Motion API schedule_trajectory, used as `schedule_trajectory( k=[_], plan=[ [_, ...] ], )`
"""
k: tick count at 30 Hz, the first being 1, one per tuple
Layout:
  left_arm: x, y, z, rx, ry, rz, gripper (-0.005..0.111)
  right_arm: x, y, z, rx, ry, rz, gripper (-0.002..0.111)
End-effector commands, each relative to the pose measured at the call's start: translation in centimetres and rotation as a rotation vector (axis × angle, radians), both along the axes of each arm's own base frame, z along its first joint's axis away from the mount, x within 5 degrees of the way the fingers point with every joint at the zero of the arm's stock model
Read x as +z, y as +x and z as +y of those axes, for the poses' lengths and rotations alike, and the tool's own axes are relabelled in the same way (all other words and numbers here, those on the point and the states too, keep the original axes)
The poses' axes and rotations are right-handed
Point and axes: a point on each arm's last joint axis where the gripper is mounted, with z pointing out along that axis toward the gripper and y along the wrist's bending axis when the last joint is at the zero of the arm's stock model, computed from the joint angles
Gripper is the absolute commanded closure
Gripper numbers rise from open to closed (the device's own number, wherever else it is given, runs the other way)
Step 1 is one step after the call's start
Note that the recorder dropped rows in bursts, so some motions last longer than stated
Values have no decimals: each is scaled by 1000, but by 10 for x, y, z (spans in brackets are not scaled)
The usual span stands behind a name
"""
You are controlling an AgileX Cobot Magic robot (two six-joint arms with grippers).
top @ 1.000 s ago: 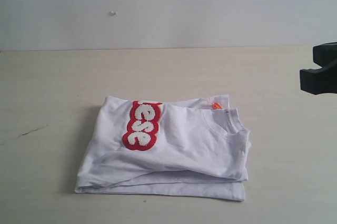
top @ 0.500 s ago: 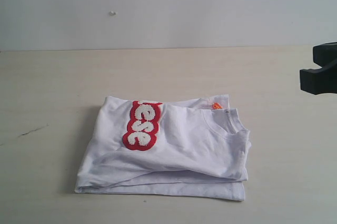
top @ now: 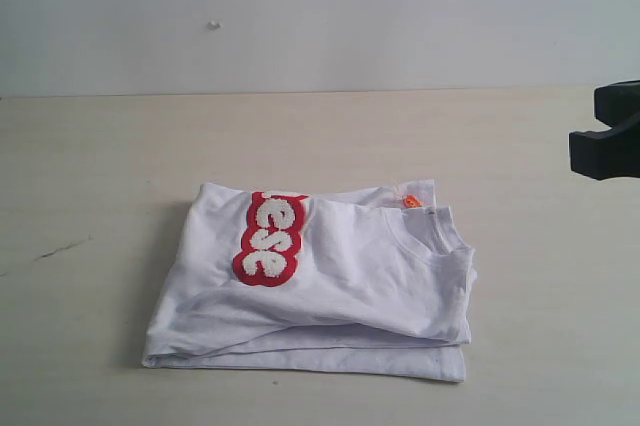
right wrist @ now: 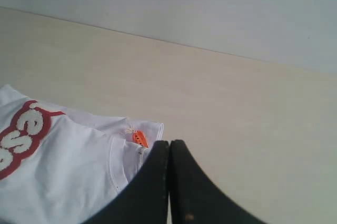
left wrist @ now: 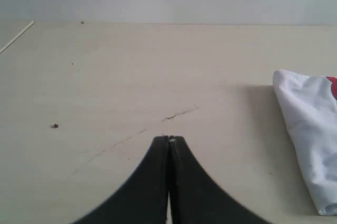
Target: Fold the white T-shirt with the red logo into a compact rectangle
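The white T-shirt (top: 330, 286) lies folded into a layered rectangle in the middle of the table. Its red logo (top: 268, 238) shows on the upper left part, partly tucked under a fold, and the orange neck tag (top: 411, 202) peeks out at the far right corner. In the right wrist view the shirt (right wrist: 63, 166), logo (right wrist: 23, 134) and tag (right wrist: 139, 138) sit beside my right gripper (right wrist: 169, 143), which is shut and holds nothing. In the exterior view, only a black part of the right arm (top: 608, 136) shows at the right edge. My left gripper (left wrist: 169, 139) is shut and empty over bare table, left of the shirt's edge (left wrist: 310, 124).
The beige table (top: 120, 146) runs to a pale wall (top: 320, 16) at the back. A thin dark scratch (top: 62, 246) marks the tabletop left of the shirt; the same scratch (left wrist: 179, 112) lies just ahead of the left gripper.
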Motion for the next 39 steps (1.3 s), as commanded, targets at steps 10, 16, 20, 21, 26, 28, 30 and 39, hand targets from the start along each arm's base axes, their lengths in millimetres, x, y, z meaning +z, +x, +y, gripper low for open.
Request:
schedule_trajectory(
  k=[10, 16, 20, 21, 26, 28, 30, 39],
  plan=[
    [1, 0, 0, 4, -26, -20, 107, -1, -1, -1, 1, -2, 0, 108],
    [1, 0, 0, 4, -26, -20, 107, -1, -1, -1, 1, -2, 0, 108],
    [1, 0, 0, 4, -26, -20, 107, -1, -1, -1, 1, -2, 0, 108],
    [1, 0, 0, 4, -26, -20, 107, -1, -1, -1, 1, -2, 0, 108],
    [1, 0, 0, 4, -26, -20, 107, -1, -1, -1, 1, -2, 0, 108],
    [1, 0, 0, 4, -26, -20, 107, -1, -1, -1, 1, -2, 0, 108],
    [1, 0, 0, 4, -26, -20, 107, -1, -1, -1, 1, -2, 0, 108],
    [1, 0, 0, 4, -26, -20, 107, 3, -4, -2, 12, 3, -27, 108]
  ],
)
